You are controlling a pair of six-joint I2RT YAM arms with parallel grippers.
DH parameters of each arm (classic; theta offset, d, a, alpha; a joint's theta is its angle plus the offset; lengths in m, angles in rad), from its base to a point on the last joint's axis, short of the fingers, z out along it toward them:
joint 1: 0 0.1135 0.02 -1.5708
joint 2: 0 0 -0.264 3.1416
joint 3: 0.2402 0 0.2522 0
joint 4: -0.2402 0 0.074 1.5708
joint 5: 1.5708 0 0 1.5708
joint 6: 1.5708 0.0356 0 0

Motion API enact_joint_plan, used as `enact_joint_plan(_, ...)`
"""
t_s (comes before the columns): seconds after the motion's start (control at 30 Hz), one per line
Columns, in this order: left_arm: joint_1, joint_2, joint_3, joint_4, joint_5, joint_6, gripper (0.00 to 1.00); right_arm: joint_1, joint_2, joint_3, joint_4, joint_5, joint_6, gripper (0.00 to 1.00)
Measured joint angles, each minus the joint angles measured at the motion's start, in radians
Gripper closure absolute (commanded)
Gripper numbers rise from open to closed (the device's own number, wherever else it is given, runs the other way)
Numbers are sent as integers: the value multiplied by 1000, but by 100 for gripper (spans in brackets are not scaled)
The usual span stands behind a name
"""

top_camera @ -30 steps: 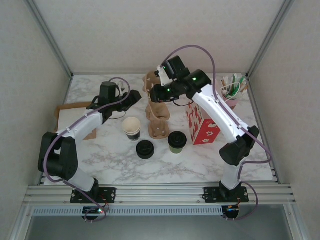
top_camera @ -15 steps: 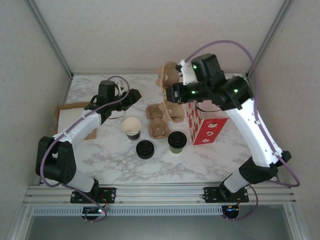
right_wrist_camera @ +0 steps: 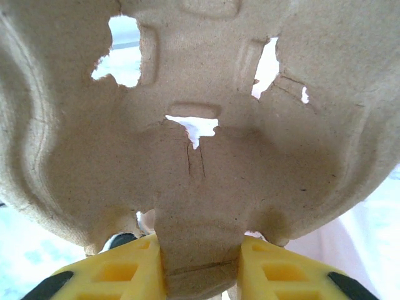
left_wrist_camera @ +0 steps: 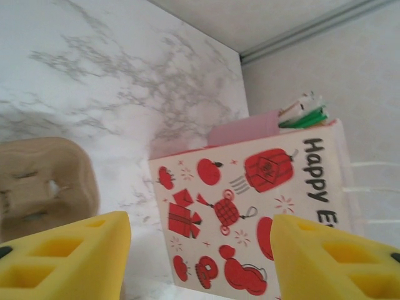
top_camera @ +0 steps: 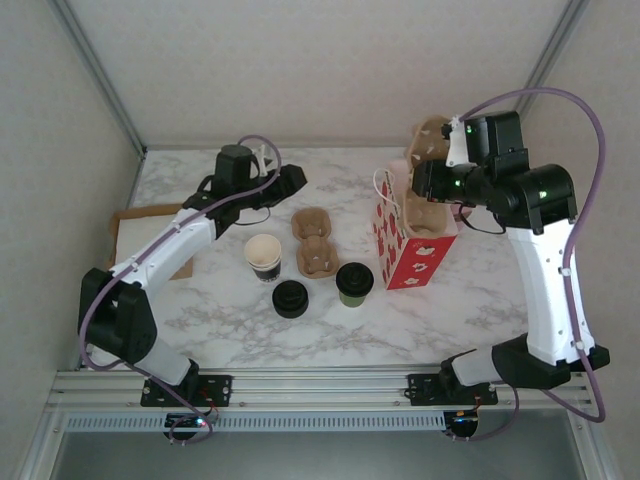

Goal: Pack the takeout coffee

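Status as I see it from my station: the takeout coffee (top_camera: 354,283) stands upright on the counter (top_camera: 230,330) with its black lid on. It is just beside the near left corner of the gift bag (top_camera: 410,245), and not inside it. No arm touches it. To its left lies a loose black lid (top_camera: 290,298), and behind that lid stands a lidless cup (top_camera: 264,256), cream inside. A flat pulp carrier (top_camera: 313,240) lies on the counter between the lidless cup and the bag, just behind the coffee.

The right fingers (top_camera: 432,185) are high over the bag and clenched on a second carrier (top_camera: 430,138). In the right wrist view the two yellow pads (right_wrist_camera: 125,275) press a lower tab of it from both sides. This carrier hangs over the open mouth of the bag; if its lower edge is inside, I cannot tell.

The left fingers (top_camera: 288,182) are over the far part of the counter, behind the flat carrier. They are released: in the left wrist view they stand wide apart with nothing between them. Past them I see the printed side of the bag, with red lanterns and the word "Happy". A brown cardboard sheet (top_camera: 140,225) lies at the left edge of the counter.
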Motion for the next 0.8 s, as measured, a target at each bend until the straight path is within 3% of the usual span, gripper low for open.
enact_joint_plan(0.37, -140, 50, 143, -22, -1, 15, 37, -55, 129, -15, -35, 111, -57, 71)
enact_joint_plan(0.8, -165, 51, 161, -22, 9, 13, 37, -54, 270, 17, -45, 151, -110, 73)
